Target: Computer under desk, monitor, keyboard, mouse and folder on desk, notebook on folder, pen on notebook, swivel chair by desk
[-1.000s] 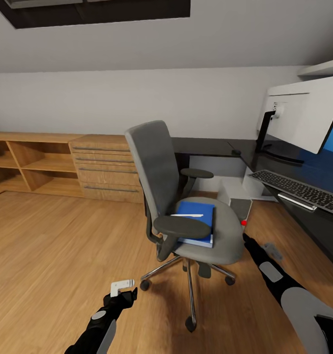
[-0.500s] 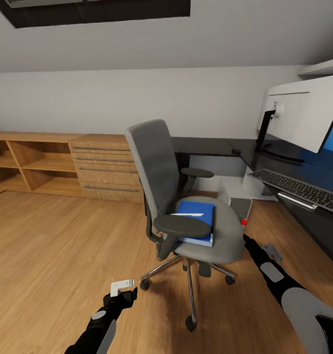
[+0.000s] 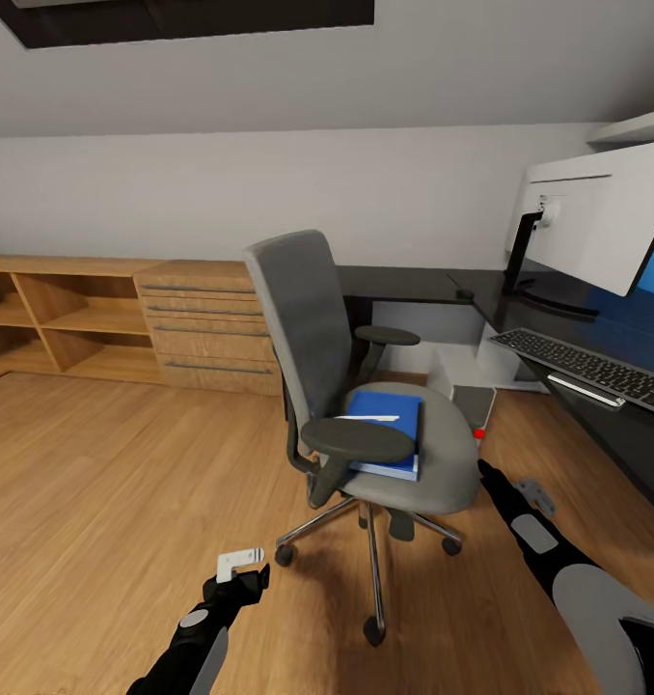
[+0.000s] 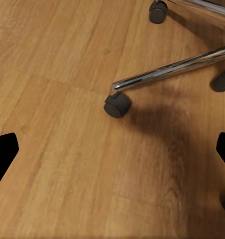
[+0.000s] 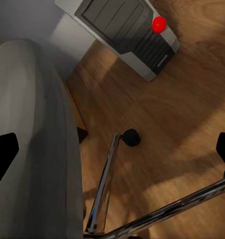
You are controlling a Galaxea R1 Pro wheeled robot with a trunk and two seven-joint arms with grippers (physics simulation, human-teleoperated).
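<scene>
change: the whole head view has shifted a little, things sit slightly higher, so the camera moved, not the things | left gripper (image 3: 242, 568): jaws wide, empty, above the floor (image 3: 105, 483) | right gripper (image 3: 483, 469): jaws wide, empty, beside the swivel chair (image 3: 313, 338) seat | folder (image 3: 390, 425): on the seat; keyboard (image 3: 597, 372) and monitor (image 3: 607, 222) on the desk (image 3: 414, 287); computer (image 5: 127, 35) under it

The left gripper (image 4: 112, 154) hangs over the wooden floor (image 4: 57, 149), its dark fingertips (image 4: 3, 152) set wide apart. Ahead, toward 12 o'clock, a chrome leg of the swivel chair (image 4: 167, 72) ends in a black castor (image 4: 117, 104) resting on the boards; more castors sit toward 1 and 3 o'clock.
</scene>
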